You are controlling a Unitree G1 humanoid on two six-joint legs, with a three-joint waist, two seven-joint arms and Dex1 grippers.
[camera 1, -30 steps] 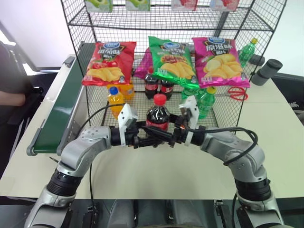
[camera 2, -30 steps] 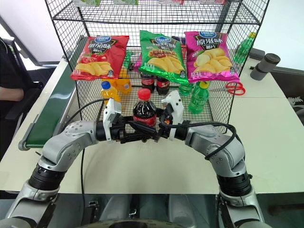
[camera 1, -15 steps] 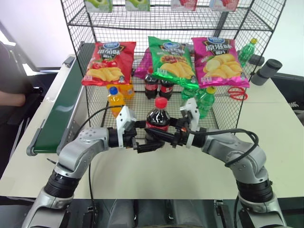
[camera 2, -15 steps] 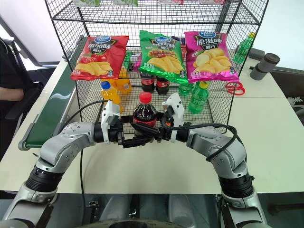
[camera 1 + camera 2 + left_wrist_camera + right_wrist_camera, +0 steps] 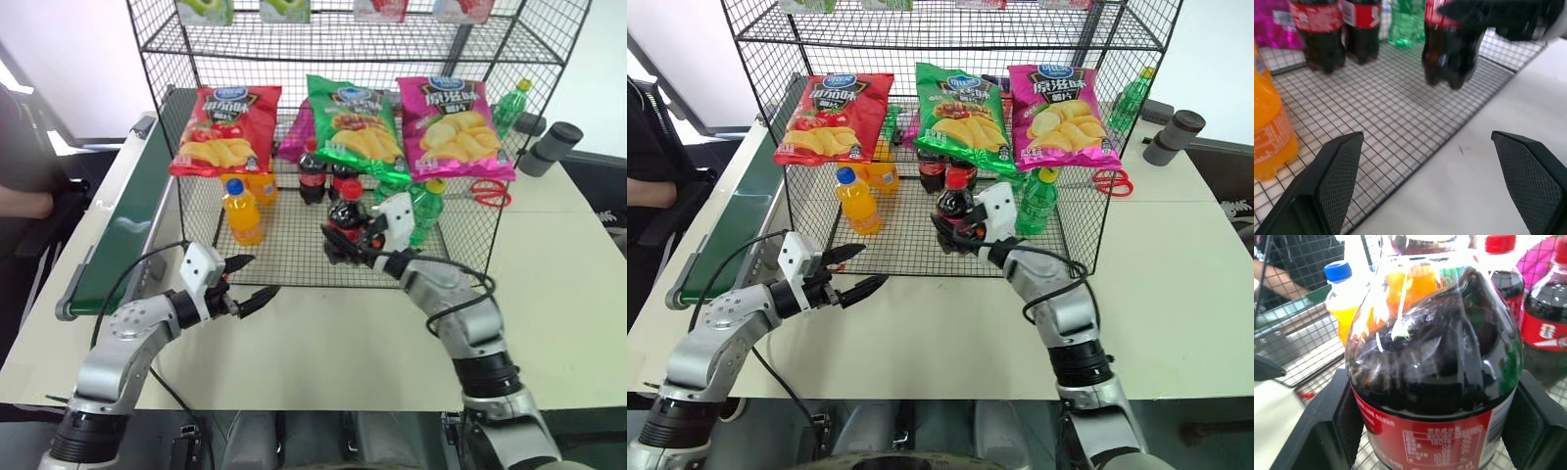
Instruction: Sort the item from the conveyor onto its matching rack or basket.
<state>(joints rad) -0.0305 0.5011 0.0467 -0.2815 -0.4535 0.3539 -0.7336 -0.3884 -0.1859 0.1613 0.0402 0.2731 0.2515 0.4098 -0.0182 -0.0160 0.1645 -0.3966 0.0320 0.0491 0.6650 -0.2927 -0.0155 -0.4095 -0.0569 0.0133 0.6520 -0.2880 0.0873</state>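
The right gripper [image 5: 345,245] has its jaws closed on the cola bottle [image 5: 346,223] over the rack [image 5: 294,230] floor, in front of two colas [image 5: 325,174], between an orange bottle [image 5: 239,210] and green bottles [image 5: 423,208], while the left gripper [image 5: 252,281] is empty, jaws apart, before the rack.

Glossy plastic cola bottle [image 5: 1432,382]; black wire rack [image 5: 284,240]; shiny foil chip bags [image 5: 355,122]

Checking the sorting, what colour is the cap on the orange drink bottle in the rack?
Blue. The orange drink bottle shows it best in the right wrist view.
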